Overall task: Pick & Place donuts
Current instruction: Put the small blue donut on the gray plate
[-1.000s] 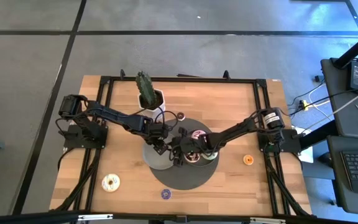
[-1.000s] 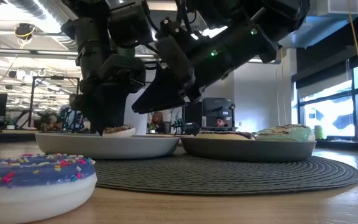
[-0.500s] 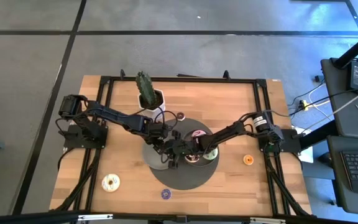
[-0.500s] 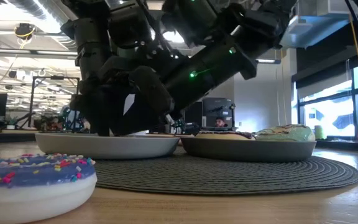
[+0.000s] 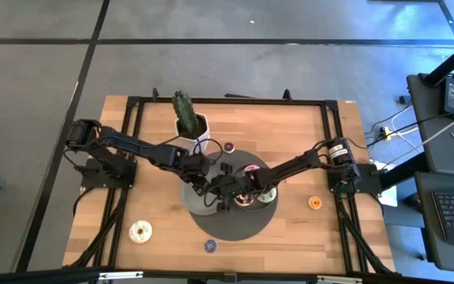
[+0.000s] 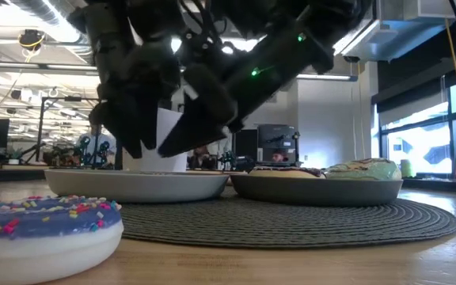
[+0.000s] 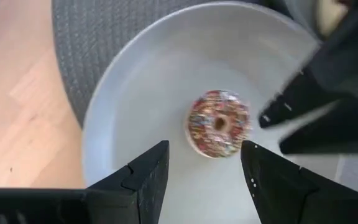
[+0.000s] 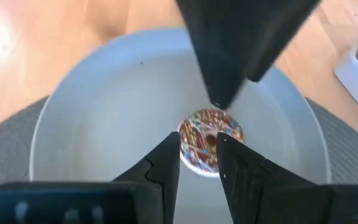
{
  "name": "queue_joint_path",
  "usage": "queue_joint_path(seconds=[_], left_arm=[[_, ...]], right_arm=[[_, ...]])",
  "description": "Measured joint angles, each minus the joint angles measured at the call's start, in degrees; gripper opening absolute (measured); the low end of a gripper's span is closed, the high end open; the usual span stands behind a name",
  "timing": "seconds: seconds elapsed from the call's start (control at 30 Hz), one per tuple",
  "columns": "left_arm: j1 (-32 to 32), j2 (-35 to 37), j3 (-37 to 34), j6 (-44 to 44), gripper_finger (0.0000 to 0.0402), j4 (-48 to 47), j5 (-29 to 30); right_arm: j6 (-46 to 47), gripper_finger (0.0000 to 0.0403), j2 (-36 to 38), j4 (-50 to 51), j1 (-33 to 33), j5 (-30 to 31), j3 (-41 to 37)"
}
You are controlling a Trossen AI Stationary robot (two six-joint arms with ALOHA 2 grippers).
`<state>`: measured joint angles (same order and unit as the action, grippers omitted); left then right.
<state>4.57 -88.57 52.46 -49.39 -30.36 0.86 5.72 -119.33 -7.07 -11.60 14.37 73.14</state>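
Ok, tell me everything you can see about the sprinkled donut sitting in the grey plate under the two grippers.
The sprinkled donut is a small ring with brown icing under dense multicoloured sprinkles and a small centre hole. It lies flat near the middle of the pale grey plate, which sits on a dark woven mat. Nothing grips it: the left gripper hangs open above it, and the right gripper hovers over it too, fingers apart. It looks like smooth toy material.
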Motion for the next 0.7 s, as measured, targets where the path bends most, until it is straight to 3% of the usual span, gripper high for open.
queue_joint_path(seconds=[0.23,0.5,0.7], left_arm=[[6.36,2.84,0.01,0.50,0.0194,1.50,6.64],[13.85,3.56,0.01,4.72,0.0194,9.52,7.85],[16.64,3.56,0.01,10.61,0.0195,16.92,5.63]], right_arm=[[0.24,0.0108,6.71,10.14,-2.52,1.20,-2.16],[5.03,0.0108,22.92,13.04,-5.74,9.33,-17.03],[11.81,0.0108,37.46,14.19,-8.45,11.51,-29.01]])
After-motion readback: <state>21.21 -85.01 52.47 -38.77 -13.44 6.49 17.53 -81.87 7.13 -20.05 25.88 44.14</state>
